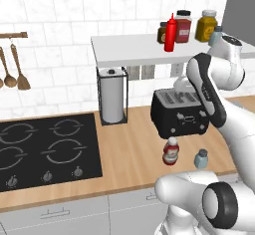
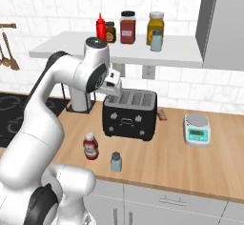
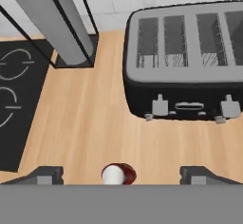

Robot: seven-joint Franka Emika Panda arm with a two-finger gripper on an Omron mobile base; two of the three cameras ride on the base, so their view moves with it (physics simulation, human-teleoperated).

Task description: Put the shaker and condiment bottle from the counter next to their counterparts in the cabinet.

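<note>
The hand (image 3: 118, 173) hangs above the counter (image 1: 129, 154) with its fingers spread wide and nothing between them. In the hand view the two dark fingertips (image 3: 45, 174) stand at the bottom edge, and the condiment bottle (image 3: 117, 174) shows between them, seen from above by its white cap, touching neither. The black toaster (image 3: 185, 71) lies at 1 o'clock from the bottle, the black hob (image 3: 16, 99) at 9 o'clock, and the paper towel holder (image 3: 66, 23) at 11 o'clock.

In the left base view the condiment bottle (image 1: 171, 151) stands upright near the counter's front edge, with the shaker (image 1: 201, 159) just beside it at 3 o'clock, apart from it. The toaster (image 1: 179, 112) is behind both.

On the cabinet (image 1: 134, 47) the tall red squeeze bottle (image 1: 170, 34) stands by three jars (image 1: 183, 26), and a second small shaker (image 2: 156, 40) is at the right end of that row.
</note>
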